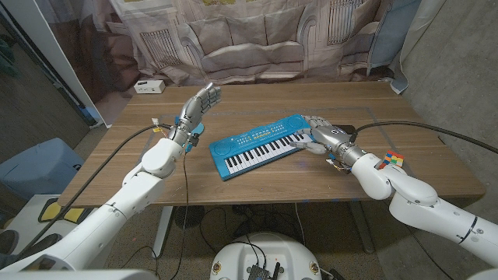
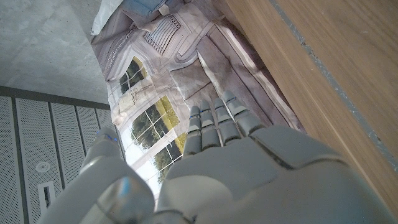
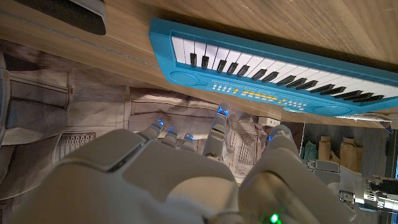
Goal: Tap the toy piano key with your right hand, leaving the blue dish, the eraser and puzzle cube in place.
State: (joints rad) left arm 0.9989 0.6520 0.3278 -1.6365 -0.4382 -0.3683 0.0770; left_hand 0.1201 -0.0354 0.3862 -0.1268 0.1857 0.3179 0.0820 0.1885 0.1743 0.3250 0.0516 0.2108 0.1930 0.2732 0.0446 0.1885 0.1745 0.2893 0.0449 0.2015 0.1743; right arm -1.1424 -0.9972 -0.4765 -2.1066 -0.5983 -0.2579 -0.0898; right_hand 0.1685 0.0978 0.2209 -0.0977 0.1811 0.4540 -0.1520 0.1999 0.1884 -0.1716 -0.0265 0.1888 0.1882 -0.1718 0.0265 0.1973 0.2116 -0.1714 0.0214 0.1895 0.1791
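The blue toy piano (image 1: 261, 144) lies slanted in the middle of the wooden table (image 1: 257, 183), and its keys (image 3: 280, 68) also run across the right wrist view. My right hand (image 1: 320, 134) is at the piano's right end, fingers spread and slightly bent over the keys, holding nothing. One finger (image 1: 300, 145) reaches onto the white keys; I cannot tell if it touches. A dark flat eraser (image 1: 347, 129) lies just behind that hand. The puzzle cube (image 1: 393, 159) sits to the right, beside my right forearm. My left hand (image 1: 199, 105) is raised left of the piano, fingers straight and empty.
A small white box (image 1: 148, 86) sits at the table's far left corner. A printed curtain (image 1: 257, 39) hangs behind the table. A cable (image 1: 420, 126) arcs over the right side. The dark eraser (image 3: 81, 15) also appears in the right wrist view.
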